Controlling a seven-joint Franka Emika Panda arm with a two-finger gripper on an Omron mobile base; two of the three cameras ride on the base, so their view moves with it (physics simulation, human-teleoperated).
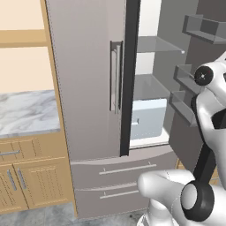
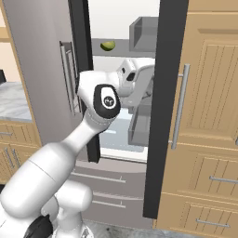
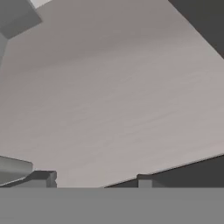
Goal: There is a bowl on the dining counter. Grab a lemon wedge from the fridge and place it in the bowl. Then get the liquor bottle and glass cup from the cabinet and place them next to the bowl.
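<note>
Kitchen surroundings consist of light wood cabinets [image 2: 209, 116] with slim bar handles, a marble tabletop [image 1: 26, 112] at the left, and a tall grey steel fridge [image 1: 88, 88] in the middle.

1. End effector [image 3: 94, 179]: in the hand view two dark fingertips [image 3: 43, 178] rise at the bottom edge with a clear gap between them and nothing visible in that gap. They face a plain grey panel at close range (which fridge surface this is cannot be told).
2. Arm: in the right base view the white arm reaches forward toward the open right side of the fridge, and the wrist sits in front of the compartment by the open right door. The hand itself is visible just beyond the wrist there.
3. Lemon wedge [image 2: 108, 45]: a small yellow-green piece lies on the upper fridge shelf [image 2: 116, 47], above and to the left of the wrist, apart from it.
4. Fridge: the left door is closed, with its vertical bar handle [image 1: 115, 77] beside the dark centre strip. The right door [image 1: 198, 88] stands open and carries grey door bins [image 1: 187, 79]. Two drawers [image 1: 123, 170] with horizontal handles run below.
</note>
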